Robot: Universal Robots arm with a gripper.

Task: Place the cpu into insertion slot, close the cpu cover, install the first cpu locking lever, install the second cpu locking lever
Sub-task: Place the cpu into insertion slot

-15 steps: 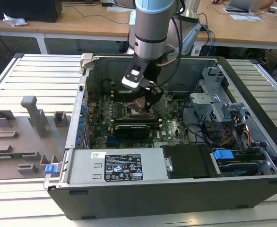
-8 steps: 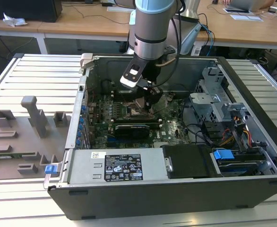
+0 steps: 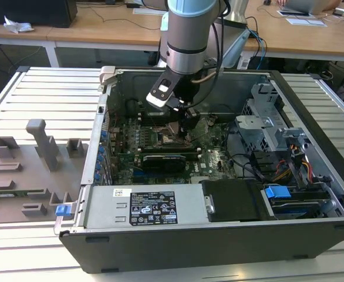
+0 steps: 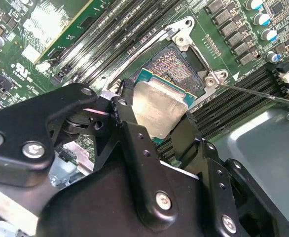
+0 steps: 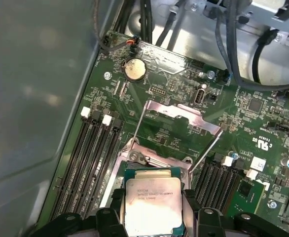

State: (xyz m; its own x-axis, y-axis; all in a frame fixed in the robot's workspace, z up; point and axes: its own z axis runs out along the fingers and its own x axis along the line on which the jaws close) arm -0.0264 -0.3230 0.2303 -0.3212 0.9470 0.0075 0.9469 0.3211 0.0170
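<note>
My gripper (image 4: 154, 112) is shut on the cpu (image 4: 164, 98), a pale silvery square chip held flat by two opposite edges between the black fingers (image 4: 129, 123). The cpu (image 5: 152, 195) hangs just above the insertion slot (image 4: 173, 63), whose beige contact field shows past the chip's far edge. In the first wrist view the cpu cover (image 5: 184, 116) stands swung open beyond the socket, with thin lever rods (image 5: 208, 148) raised at its sides. In the exterior view the gripper (image 3: 186, 120) reaches down into the computer case over the motherboard's socket area (image 3: 165, 138).
Long black memory slots (image 5: 92, 153) flank the socket on both sides. A coin battery (image 5: 134, 70) and black cables (image 5: 233, 44) lie beyond the cover. Case walls (image 3: 266, 73), a drive cage (image 3: 266, 126) and a power supply (image 3: 142, 205) enclose the board. A grey fixture tray (image 3: 25, 170) lies outside at the exterior view's left.
</note>
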